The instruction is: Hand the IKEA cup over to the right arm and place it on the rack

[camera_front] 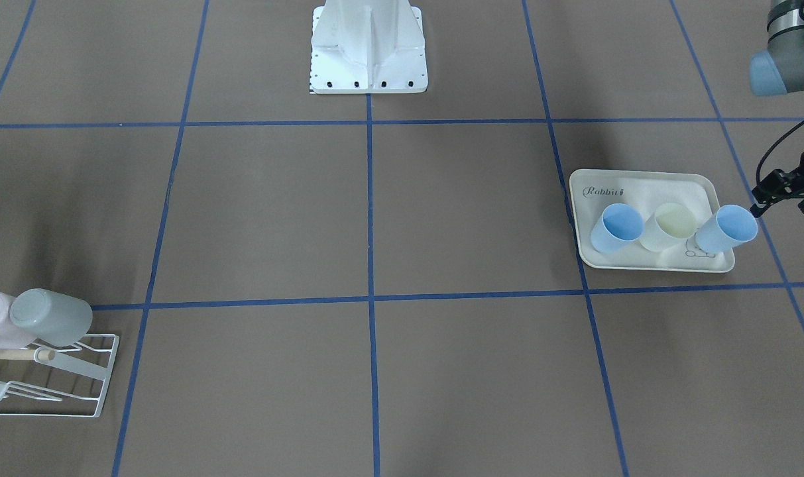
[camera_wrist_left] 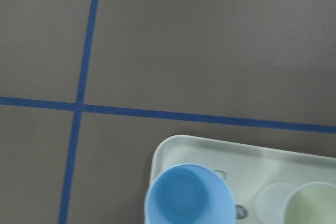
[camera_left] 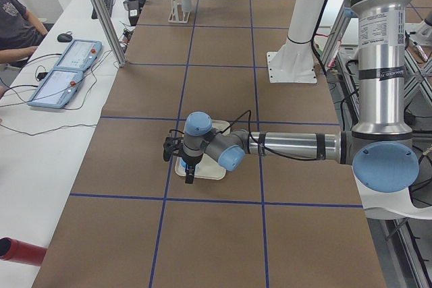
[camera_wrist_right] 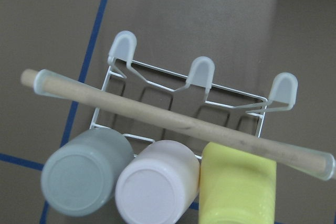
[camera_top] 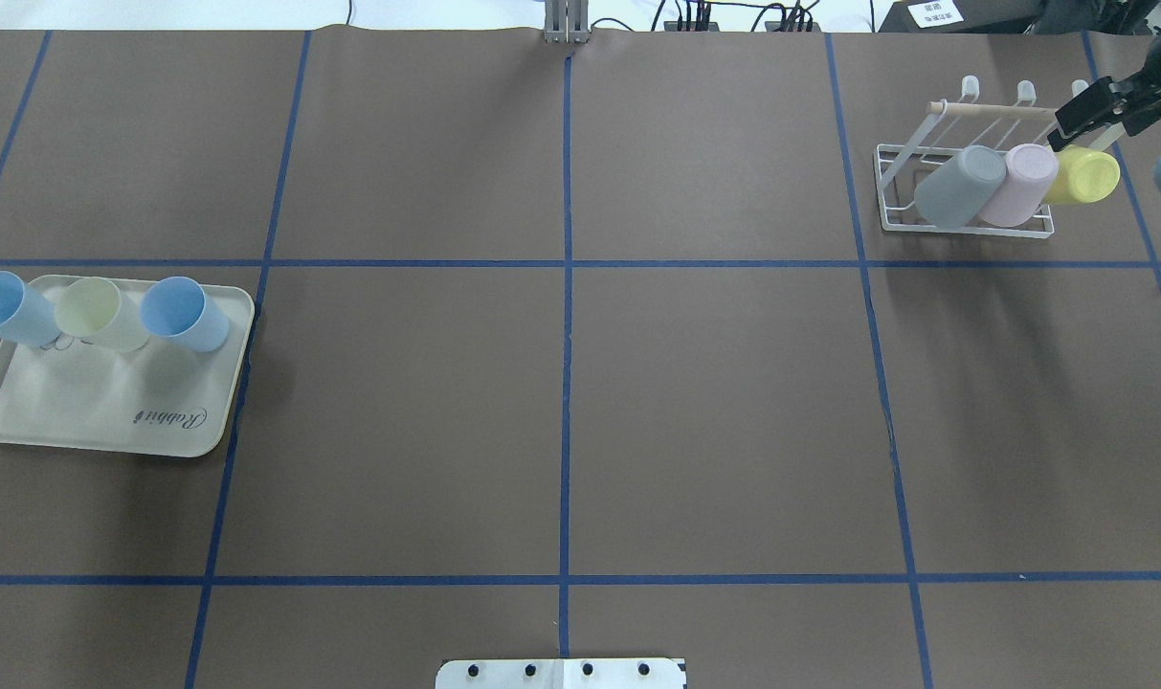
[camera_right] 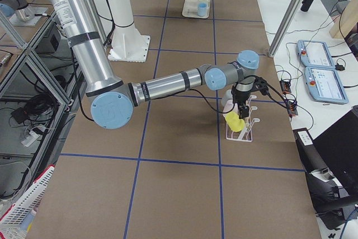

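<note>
Three cups stand on a cream tray [camera_front: 640,189]: two blue, one pale yellow. My left gripper [camera_front: 781,209] hangs beside the outer blue cup [camera_front: 726,228], fingers apart and holding nothing. That blue cup [camera_wrist_left: 189,198] shows from above in the left wrist view. The white wire rack [camera_top: 963,228] with its wooden rod [camera_wrist_right: 173,121] holds a grey cup [camera_top: 963,187], a pink cup [camera_top: 1020,182] and a yellow cup [camera_top: 1082,177], all tipped over. Just above the yellow cup's end of the rack, my right gripper [camera_top: 1092,129] looks open and empty.
The robot's white base [camera_front: 368,53] sits at the table's middle edge. Blue tape lines grid the brown table. In the exterior left view, tablets [camera_left: 64,75] and cables lie on the white side bench, where a person sits.
</note>
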{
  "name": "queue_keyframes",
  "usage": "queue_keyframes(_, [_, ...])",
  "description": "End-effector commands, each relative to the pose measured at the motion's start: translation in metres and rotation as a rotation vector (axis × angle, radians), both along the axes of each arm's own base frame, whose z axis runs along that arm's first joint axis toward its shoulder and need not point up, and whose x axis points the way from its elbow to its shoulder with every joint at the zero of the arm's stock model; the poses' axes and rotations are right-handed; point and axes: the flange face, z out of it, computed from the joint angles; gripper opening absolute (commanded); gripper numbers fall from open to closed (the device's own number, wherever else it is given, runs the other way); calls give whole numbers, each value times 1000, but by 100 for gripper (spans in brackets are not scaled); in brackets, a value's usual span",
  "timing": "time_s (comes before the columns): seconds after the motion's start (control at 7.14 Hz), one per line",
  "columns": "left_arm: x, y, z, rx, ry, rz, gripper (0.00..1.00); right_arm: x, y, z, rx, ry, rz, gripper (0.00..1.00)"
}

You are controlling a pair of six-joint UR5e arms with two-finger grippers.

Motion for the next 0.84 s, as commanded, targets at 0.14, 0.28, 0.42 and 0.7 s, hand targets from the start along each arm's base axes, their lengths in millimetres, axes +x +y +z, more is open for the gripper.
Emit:
queue_keyframes(0.14, [6, -10, 0, -9, 1, 4, 96, 19, 69, -28, -17, -72, 64, 99])
queue_keyframes(0.28, [7, -12, 11, -29, -3, 4, 93, 19, 80, -27, -26, -95, 50, 99])
queue_keyframes(0.42, [10, -16, 15, -37, 7, 12, 89, 19, 81, -27, -28, -100, 47, 99])
queue_keyframes(0.7, [14, -14, 16, -60, 47, 36, 81, 19, 83, -23, -36, -101, 47, 99])
